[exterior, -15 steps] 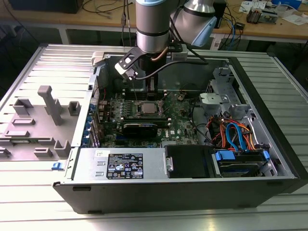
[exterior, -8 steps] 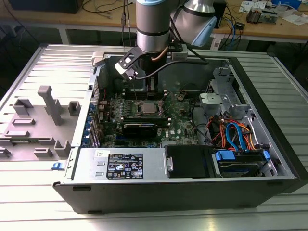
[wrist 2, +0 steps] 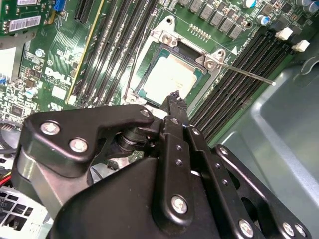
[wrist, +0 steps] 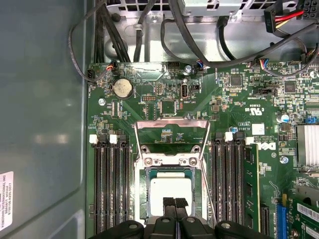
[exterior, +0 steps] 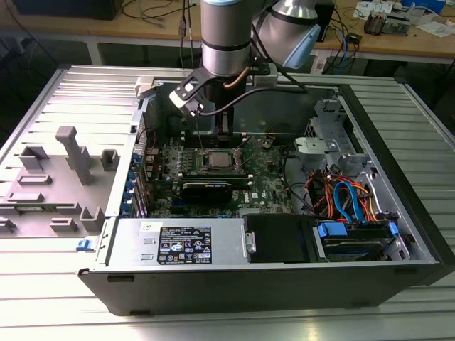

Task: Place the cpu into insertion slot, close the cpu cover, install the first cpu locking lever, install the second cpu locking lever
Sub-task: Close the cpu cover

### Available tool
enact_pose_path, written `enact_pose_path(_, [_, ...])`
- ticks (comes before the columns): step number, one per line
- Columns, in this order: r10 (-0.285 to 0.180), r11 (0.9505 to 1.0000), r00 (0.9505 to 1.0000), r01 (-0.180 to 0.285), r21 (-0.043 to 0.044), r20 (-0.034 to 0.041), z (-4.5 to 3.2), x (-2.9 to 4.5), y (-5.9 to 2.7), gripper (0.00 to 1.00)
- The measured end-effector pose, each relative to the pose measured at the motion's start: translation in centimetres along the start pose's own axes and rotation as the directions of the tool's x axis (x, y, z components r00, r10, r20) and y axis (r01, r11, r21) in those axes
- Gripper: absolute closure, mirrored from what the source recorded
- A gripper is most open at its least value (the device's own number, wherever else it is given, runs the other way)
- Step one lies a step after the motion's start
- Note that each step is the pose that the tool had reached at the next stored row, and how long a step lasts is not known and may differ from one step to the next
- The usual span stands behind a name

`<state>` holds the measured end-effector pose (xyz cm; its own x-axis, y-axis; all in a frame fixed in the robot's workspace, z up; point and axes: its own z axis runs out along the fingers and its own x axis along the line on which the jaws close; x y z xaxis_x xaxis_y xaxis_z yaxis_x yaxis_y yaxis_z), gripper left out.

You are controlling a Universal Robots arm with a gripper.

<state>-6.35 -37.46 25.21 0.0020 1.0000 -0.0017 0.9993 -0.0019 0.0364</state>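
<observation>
The arm's tool (exterior: pixel 222 132) hangs over the cpu (exterior: pixel 217 159) in the open case (exterior: pixel 234 290) (green board (exterior: pixel 269 186) inside).

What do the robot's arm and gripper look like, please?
The arm is a stack of silver-grey cylinders with a dark band and a bluish joint cap. A black cable loops beside its wrist. The gripper is matte black, with flat linkage bars joined by silver screws that taper to two slim fingers.
</observation>
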Motion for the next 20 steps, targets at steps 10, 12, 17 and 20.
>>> enact_pose_path(10, [0.0,1.0,1.0,0.0,-0.0002,-0.0001,-1.33,0.0,0.05,0.89])
enact_pose_path(12, [0.0,1.0,1.0,0.0,-0.0002,0.0001,-1.34,0.0,0.05,0.89])
enact_pose_path(17, [0.0,1.0,1.0,0.0,0.0,0.0004,-1.36,-0.01,0.22,0.89])
enact_pose_path(20, [0.0,1.0,1.0,0.0,0.0,0.0002,-1.34,0.0,0.45,0.89])
